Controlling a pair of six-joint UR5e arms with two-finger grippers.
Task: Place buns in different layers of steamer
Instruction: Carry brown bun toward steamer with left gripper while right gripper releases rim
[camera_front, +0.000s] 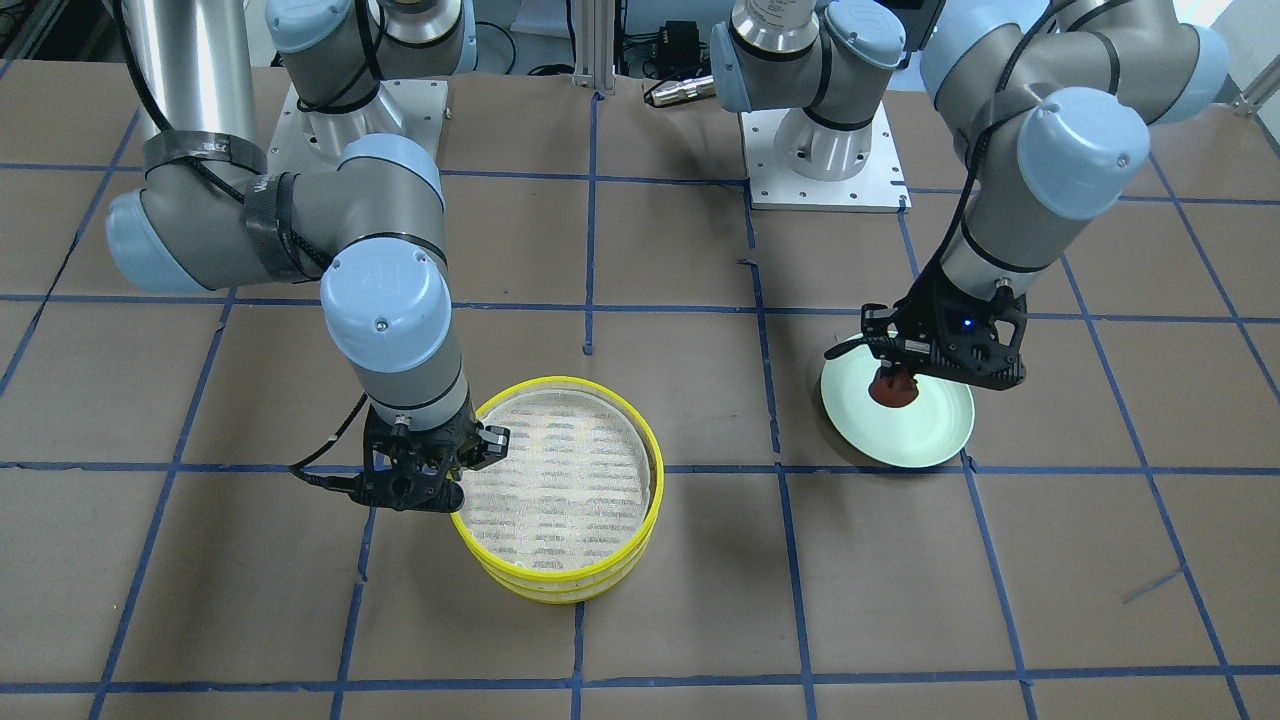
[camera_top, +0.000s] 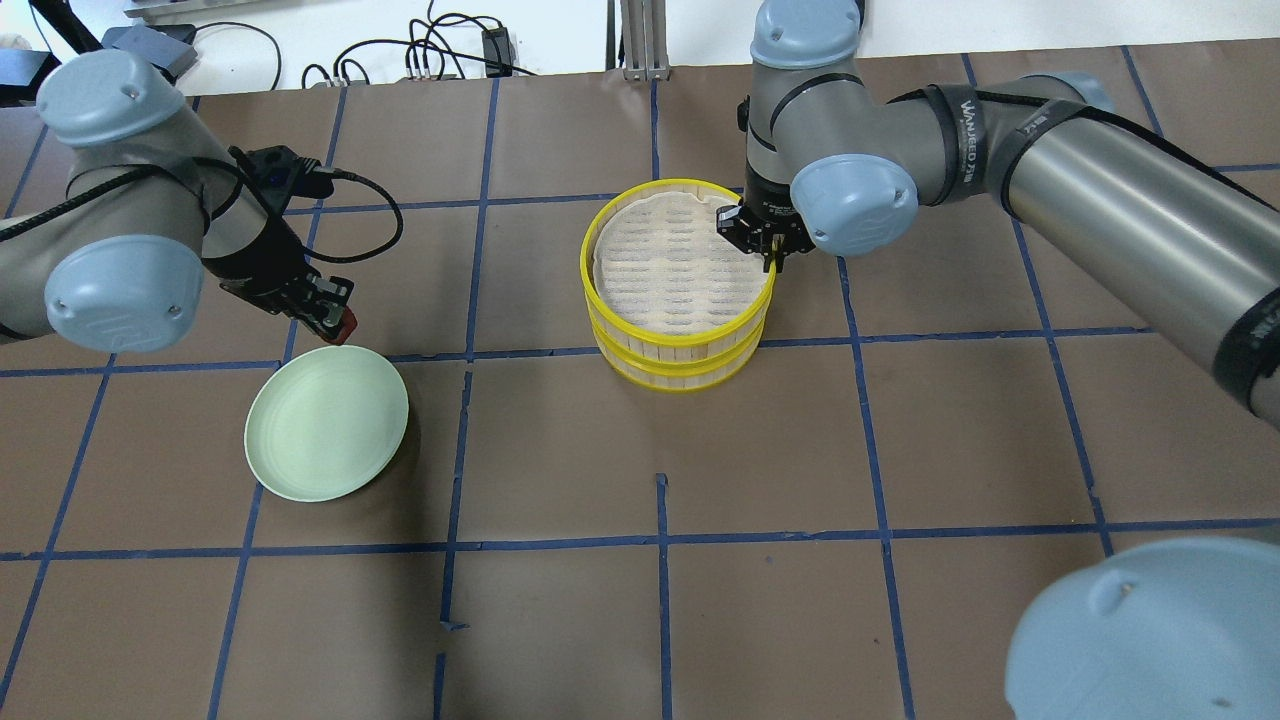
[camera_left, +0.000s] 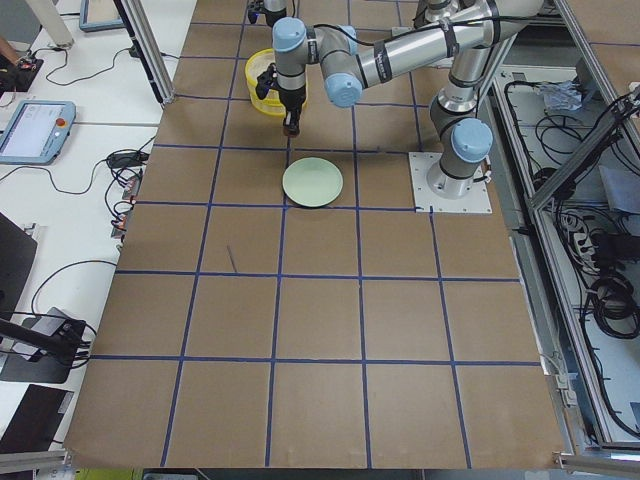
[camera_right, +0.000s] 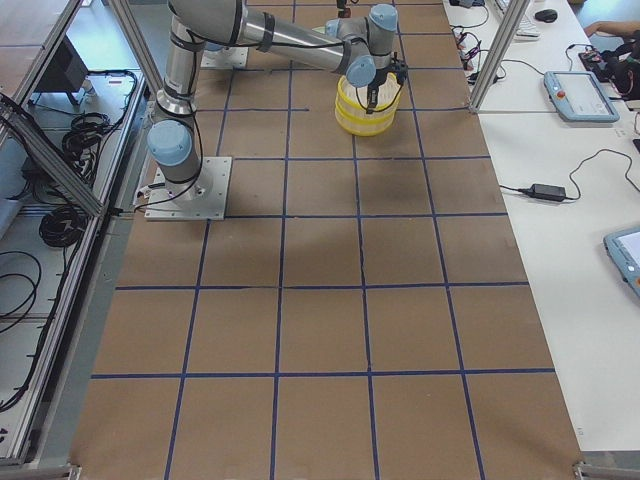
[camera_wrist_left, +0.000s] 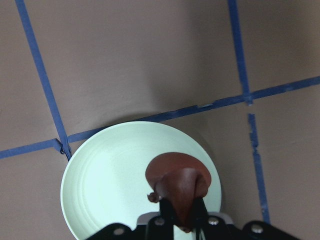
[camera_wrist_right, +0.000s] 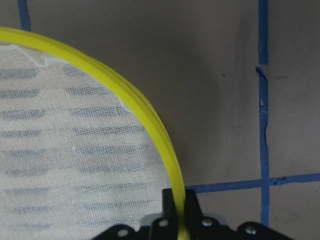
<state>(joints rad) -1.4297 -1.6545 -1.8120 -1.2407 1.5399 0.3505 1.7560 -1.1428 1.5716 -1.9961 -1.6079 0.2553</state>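
The steamer (camera_top: 600, 232) is two yellow-rimmed trays stacked on the table; the top tray's floor (camera_front: 560, 480) is covered with a white cloth. My right gripper (camera_top: 770, 262) is shut on the top tray's rim (camera_wrist_right: 150, 120), one finger inside and one outside. My left gripper (camera_front: 893, 385) is shut on the reddish-brown bun (camera_wrist_left: 177, 180) and holds it a little above the pale green plate (camera_wrist_left: 110, 185). The bun also shows in the overhead view (camera_top: 345, 322). The white bun is out of view; the lower tray's inside is hidden by the top tray.
The pale green plate (camera_top: 325, 420) lies on the robot's left side, about a grid square away from the steamer. Brown paper with blue tape lines (camera_front: 780, 470) covers the table. The arm bases (camera_front: 820, 150) stand at the table's back edge.
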